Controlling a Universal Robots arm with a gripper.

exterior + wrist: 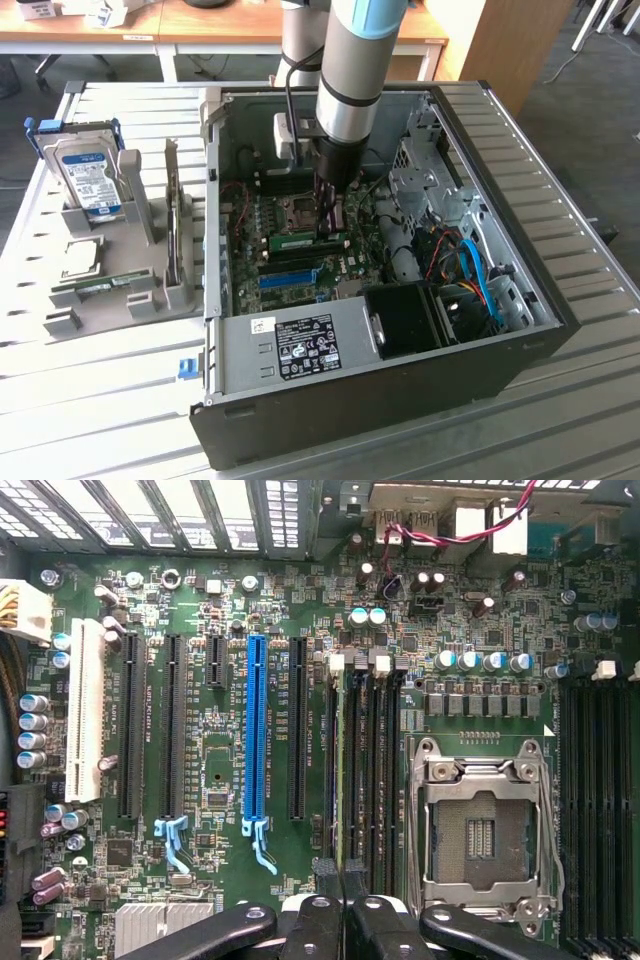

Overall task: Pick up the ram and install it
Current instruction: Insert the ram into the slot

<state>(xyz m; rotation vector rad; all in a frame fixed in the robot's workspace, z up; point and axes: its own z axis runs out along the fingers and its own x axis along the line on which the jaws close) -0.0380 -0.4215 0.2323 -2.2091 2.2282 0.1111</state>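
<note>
Black computer case (pixel 400 400) is lying open on the table (pixel 100 400). At its nine o'clock, one grey rack (pixel 137 205) is holding one hard drive (pixel 85 180) and one spare green stick (pixel 100 287). Inside, one gripper (pixel 329 228) is reaching down, jaws pinching the ram (pixel 300 241) edge-down on the motherboard (pixel 200 630), at twelve o'clock of one blue slot (pixel 290 278).

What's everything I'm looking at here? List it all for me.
table: one, silver, slatted, under everything
computer case: one, black, open, on the table
motherboard: one, green, inside the case
ram: one, green, in a motherboard slot
processor socket: one, silver, on the motherboard
holder: one, grey, exterior view's left
hard drive: one, silver, blue label, upright in the holder
second stick: one, green, lying in the holder
robot arm: one, silver and blue, reaching into the case
gripper: one, black, shut, at the ram
</note>
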